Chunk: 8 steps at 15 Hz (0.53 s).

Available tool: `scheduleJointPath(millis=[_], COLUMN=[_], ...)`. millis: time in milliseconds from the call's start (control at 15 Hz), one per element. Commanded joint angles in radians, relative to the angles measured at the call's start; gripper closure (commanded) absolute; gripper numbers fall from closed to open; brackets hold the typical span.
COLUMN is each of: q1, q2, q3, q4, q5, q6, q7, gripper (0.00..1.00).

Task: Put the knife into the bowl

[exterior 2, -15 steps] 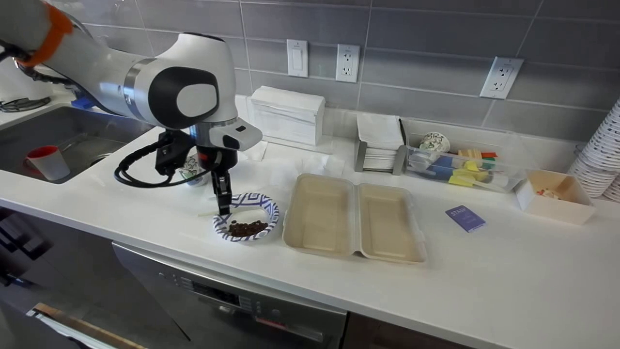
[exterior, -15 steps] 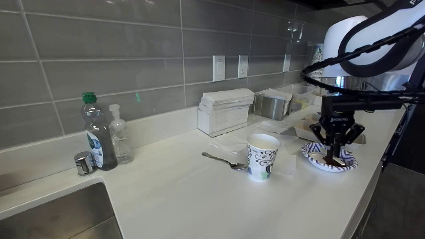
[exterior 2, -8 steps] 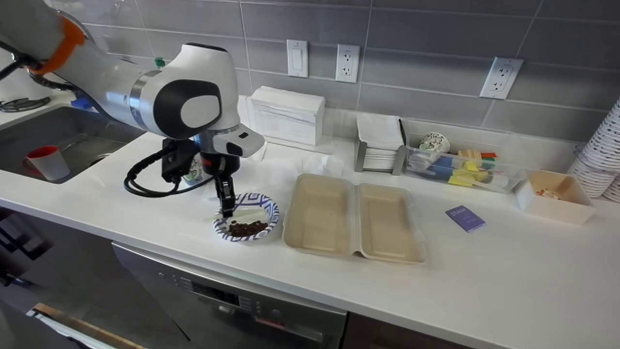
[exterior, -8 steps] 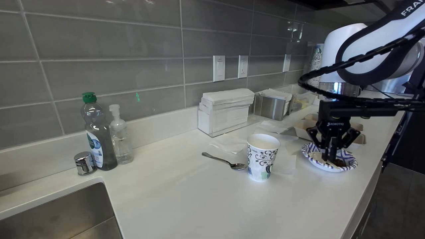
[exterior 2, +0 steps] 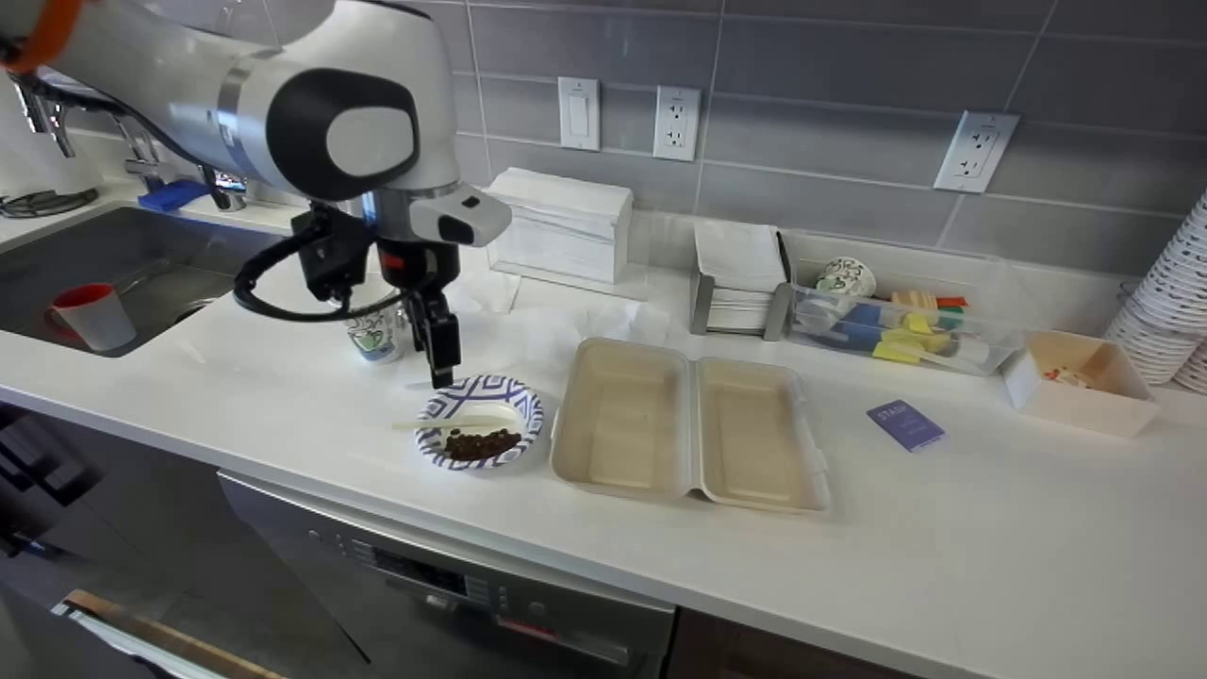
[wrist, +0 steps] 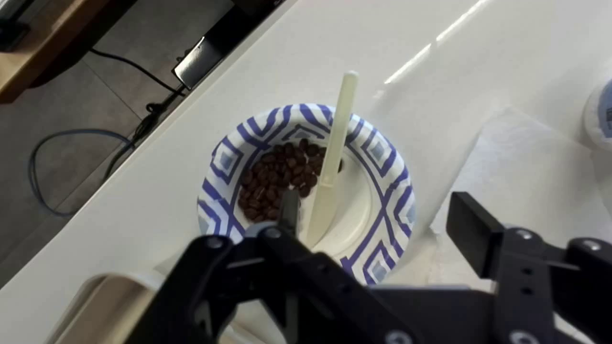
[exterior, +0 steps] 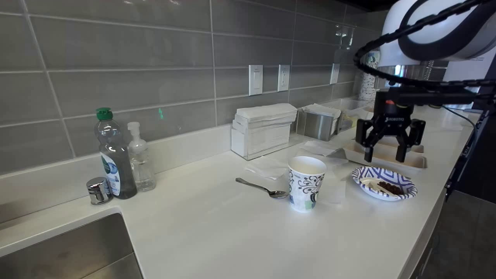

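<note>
A pale plastic knife (wrist: 338, 129) lies in the paper bowl (wrist: 394, 184) with the blue zigzag rim. Its blade rests inside and its handle crosses the rim, sticking out past it. Dark brown beans (wrist: 275, 177) fill part of the bowl beside the blade. The knife (exterior 2: 453, 423) and bowl (exterior 2: 528, 415) also show in both exterior views. My gripper (exterior: 384, 155) hangs above the bowl (exterior: 362, 174), open, with nothing between its fingers. In the wrist view the gripper (wrist: 380, 220) has its jaws wide apart, one of them covering part of the bowl.
A metal spoon (exterior: 263, 188) lies near an upright paper cup (exterior: 306, 186). Beside the bowl sits an open clamshell box (exterior 2: 627, 415). Napkin stacks (exterior 2: 561, 226) and a clear bin (exterior 2: 896, 325) line the wall. The sink (exterior: 73, 248) is at the counter's far end.
A second ago the gripper was shut on the knife, low over the bowl; it dipped slightly, then opened and rose. The knife stayed lying in the bowl.
</note>
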Motion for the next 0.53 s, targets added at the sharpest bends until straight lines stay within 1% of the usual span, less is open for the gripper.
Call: scheduleJointPath(millis=[0, 200, 333, 400, 467], q1=[0.028, 0.055, 0.075, 0.052, 0.061], q2=[-0.135, -0.215, -0.251, -0.211, -0.230], q3=[-0.005, 0.002, 0.007, 0.008, 0.009], q4=[0.042, 0.093, 0.122, 0.112, 0.121], q5=[-0.008, -0.019, -0.030, -0.014, -0.016], q6=[-0.167, -0.272, -0.292, -0.261, -0.267], q7=[-0.156, -0.281, -0.354, -0.293, -0.317], gripper=[0.00, 0.00, 0.00, 0.00, 0.00])
